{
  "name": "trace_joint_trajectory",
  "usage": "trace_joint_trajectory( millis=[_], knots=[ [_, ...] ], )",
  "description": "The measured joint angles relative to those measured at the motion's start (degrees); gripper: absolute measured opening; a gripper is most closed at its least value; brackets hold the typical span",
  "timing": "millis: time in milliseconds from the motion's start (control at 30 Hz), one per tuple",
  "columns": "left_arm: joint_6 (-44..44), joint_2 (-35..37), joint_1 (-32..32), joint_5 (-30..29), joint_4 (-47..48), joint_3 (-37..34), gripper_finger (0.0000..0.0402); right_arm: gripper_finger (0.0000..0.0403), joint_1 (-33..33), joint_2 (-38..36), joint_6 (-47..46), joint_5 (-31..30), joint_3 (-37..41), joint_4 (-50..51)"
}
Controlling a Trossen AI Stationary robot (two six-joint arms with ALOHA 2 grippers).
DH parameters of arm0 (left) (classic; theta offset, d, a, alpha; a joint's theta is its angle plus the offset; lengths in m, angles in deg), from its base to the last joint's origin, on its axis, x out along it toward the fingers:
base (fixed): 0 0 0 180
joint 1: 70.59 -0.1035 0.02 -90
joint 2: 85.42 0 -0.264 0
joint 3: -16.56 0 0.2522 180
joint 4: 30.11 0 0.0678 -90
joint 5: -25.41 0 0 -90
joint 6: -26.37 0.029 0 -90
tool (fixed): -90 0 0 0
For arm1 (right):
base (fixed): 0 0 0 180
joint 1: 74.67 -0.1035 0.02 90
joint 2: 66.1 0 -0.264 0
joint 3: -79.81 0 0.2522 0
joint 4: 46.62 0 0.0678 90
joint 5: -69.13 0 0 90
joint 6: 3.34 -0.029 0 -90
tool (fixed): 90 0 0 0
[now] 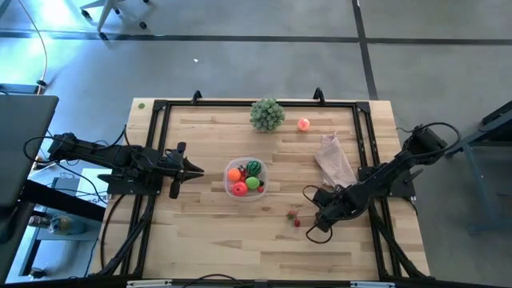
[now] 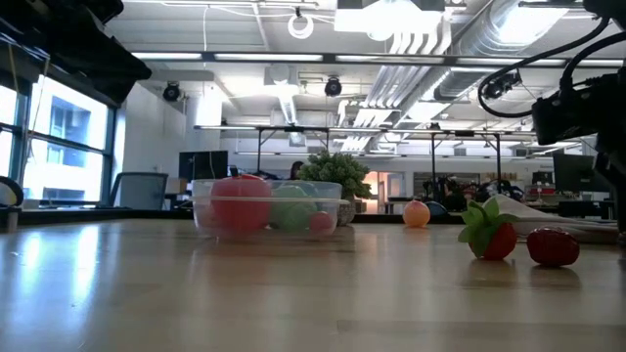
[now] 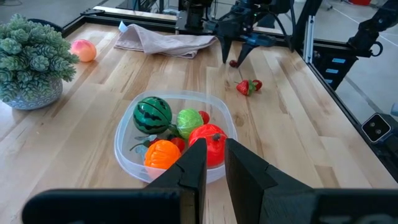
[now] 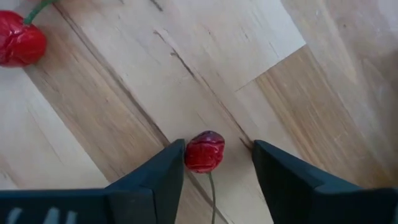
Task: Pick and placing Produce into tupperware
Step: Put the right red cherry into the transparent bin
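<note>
Right gripper (image 4: 214, 163), jaws apart, straddles red berry (image 4: 204, 151) at frame bottom-centre, touching one finger; stem trails toward wrist.

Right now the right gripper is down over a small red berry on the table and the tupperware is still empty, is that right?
Not quite. The tupperware is not empty: the left wrist view shows a striped green ball, a green one, an orange one and a red one in it. The rest holds: the right gripper is down with its fingers either side of a small red berry on the table.
</note>
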Motion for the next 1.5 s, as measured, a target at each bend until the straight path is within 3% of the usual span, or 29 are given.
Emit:
trace_joint_trajectory(
  millis=[600,1233,1367,1500],
  knots=[
    [0.0,0.0,0.0,0.0,0.0,0.0,0.0046,0.0113,0.1,0.0,-4.8,0.3,0.0,0.4],
    [0.0,0.0,0.0,0.0,0.0,0.0,0.0046,0.0063,0.1,0.0,-4.4,0.6,0.0,0.5],
    [0.0,0.0,0.0,0.0,0.0,0.0,0.0046,0.0062,0.1,0.2,-2.7,0.8,-3.1,2.5],
    [0.0,0.0,0.0,0.0,0.0,0.0,0.0046,0.0062,0.0,0.1,1.6,-2.7,-8.7,6.5]
  ],
)
